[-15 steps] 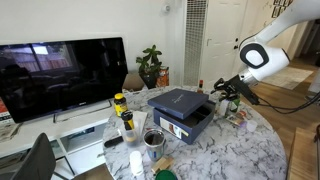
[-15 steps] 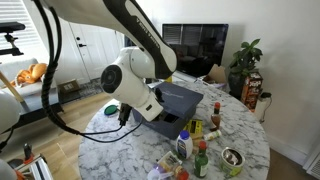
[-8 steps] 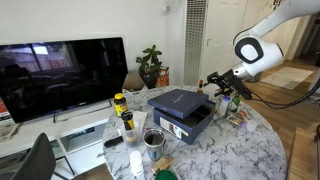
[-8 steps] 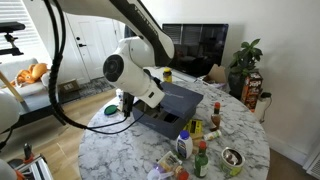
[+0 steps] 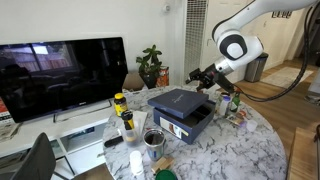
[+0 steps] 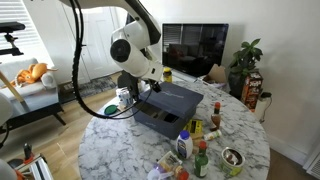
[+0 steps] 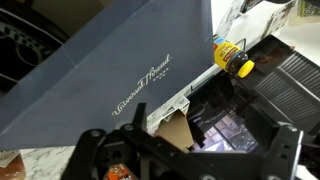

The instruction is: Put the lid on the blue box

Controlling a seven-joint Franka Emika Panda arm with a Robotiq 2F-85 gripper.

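Observation:
The navy lid (image 5: 183, 100) lies askew on top of the blue box (image 5: 190, 126) in the middle of the round marble table. Both exterior views show them, with the lid (image 6: 175, 97) over the box (image 6: 160, 122). In the wrist view the lid (image 7: 110, 70) fills the upper left and shows white script lettering. The box's dark inside (image 7: 215, 115) and a brown flap show past its edge. My gripper (image 5: 202, 77) hovers just beyond the lid's far edge, open and empty. It also shows in an exterior view (image 6: 138, 97) and in the wrist view (image 7: 190, 160).
Yellow-capped bottles (image 5: 121, 104) and a tin can (image 5: 153, 139) stand near the box. More bottles (image 6: 196, 140) and a can (image 6: 232, 158) crowd the table's side. Small items (image 5: 236, 106) lie by the arm. A TV (image 5: 60, 75) and a plant (image 5: 150, 66) stand behind.
My arm has swung in from the table's side towards the box, and the gripper now hangs at the lid's edge. The lid and box have not moved.

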